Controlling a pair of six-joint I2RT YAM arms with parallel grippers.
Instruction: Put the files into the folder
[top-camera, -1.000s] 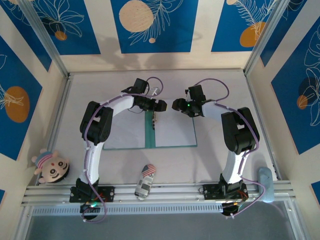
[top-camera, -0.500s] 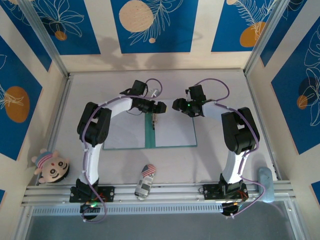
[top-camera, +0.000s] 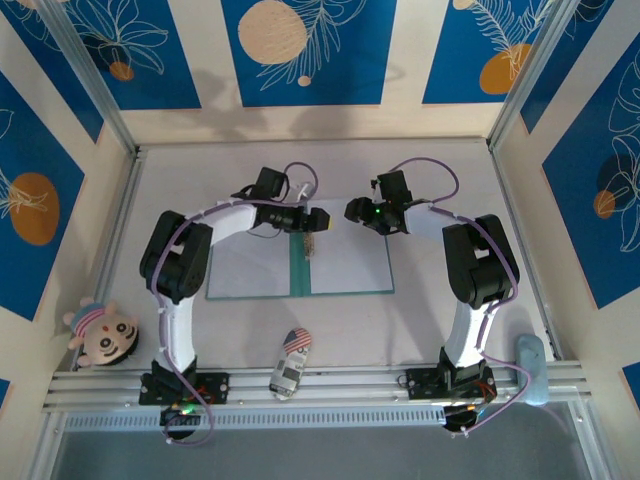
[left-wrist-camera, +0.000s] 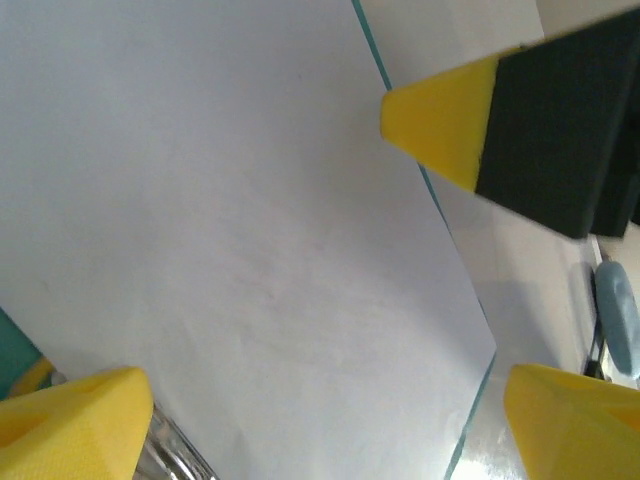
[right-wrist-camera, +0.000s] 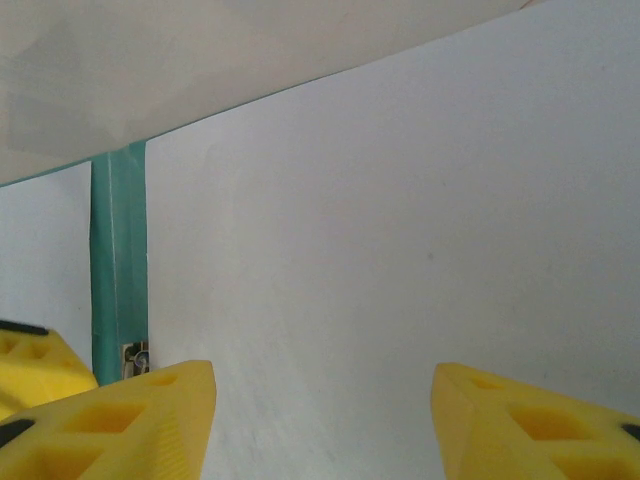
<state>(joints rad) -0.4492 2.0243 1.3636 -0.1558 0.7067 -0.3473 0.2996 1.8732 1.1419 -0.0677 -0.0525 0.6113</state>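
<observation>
Here, the files (top-camera: 350, 265) lie below the left gripper (top-camera: 318, 221) and right gripper (top-camera: 352, 210).

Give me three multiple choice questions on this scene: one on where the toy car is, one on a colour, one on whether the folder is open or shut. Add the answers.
1. Where is the small grey toy car relative to the thin teal-green card folder?
A. On top of it
B. In front of its near edge
C. Behind it, by the far wall

2. What colour is the strip between the two plain white paper sheets?
A. Red
B. Teal-green
C. Yellow

3. How does the folder lie?
A. Open flat
B. Folded shut
C. Standing on edge

Answers:
1. B, the overhead view shows the car apart from the folder, on its near side.
2. B, the centre crease shows teal-green between the sheets.
3. A, both leaves lie spread with a sheet on each.
</observation>
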